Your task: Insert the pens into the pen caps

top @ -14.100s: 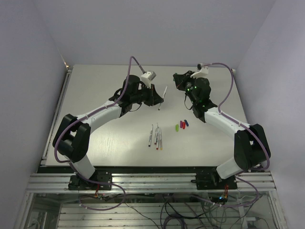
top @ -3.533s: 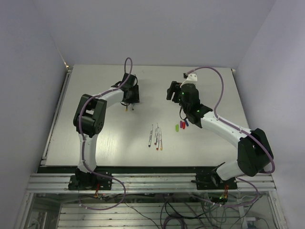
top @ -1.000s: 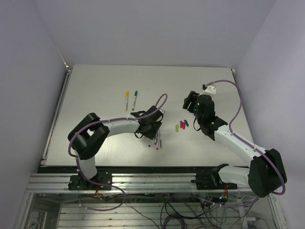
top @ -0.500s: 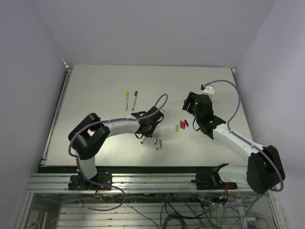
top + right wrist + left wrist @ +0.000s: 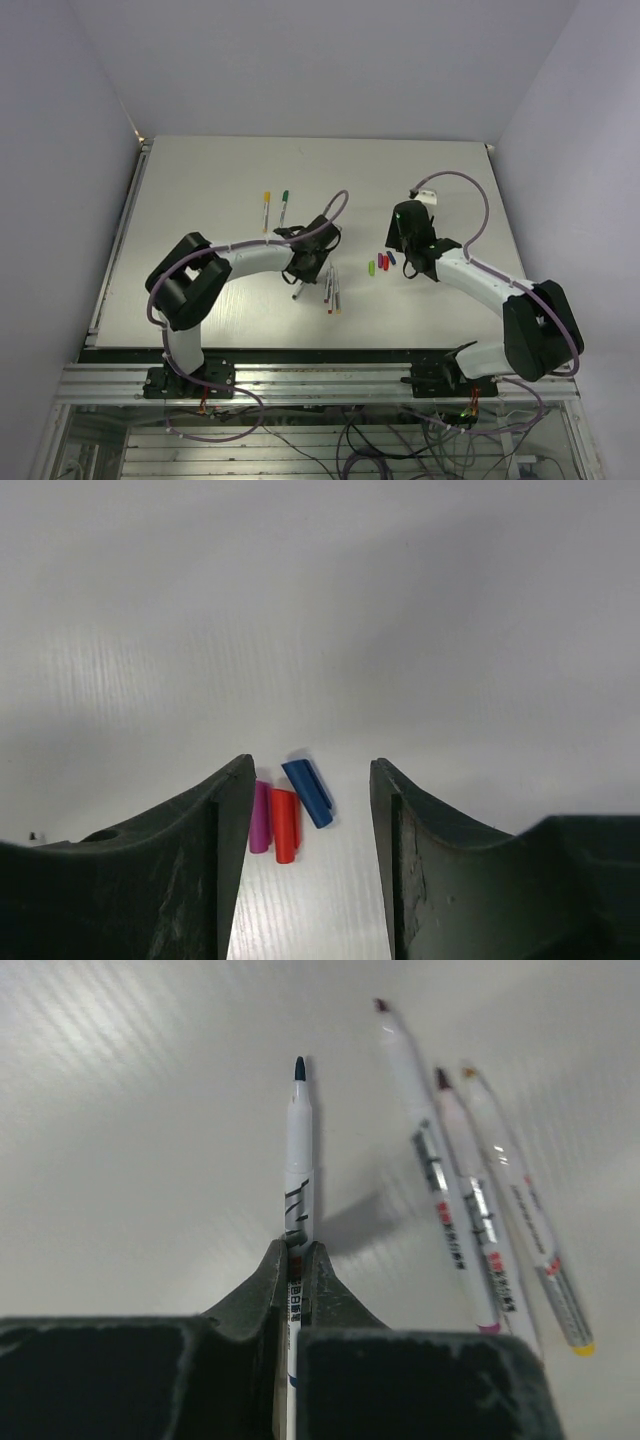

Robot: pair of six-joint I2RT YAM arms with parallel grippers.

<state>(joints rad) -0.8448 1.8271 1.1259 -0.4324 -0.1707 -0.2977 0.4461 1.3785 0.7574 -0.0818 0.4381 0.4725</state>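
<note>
Near the middle of the table [image 5: 200, 180], the left jaws are clamped tight on a dark-tipped pen [image 5: 298, 1150], with three more pens [image 5: 455, 1180] lying loose right beside it. Over toward the right edge, the right jaws hang open above the purple cap [image 5: 260, 815], red cap [image 5: 284, 825] and blue cap [image 5: 308, 793], not touching any of them.

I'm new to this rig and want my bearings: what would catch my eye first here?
The left end effector is shut on a dark-tipped pen, beside three uncapped pens lying on the table. The right end effector, jaws apart, hovers over the blue cap, red cap and purple cap lying close together.
</note>
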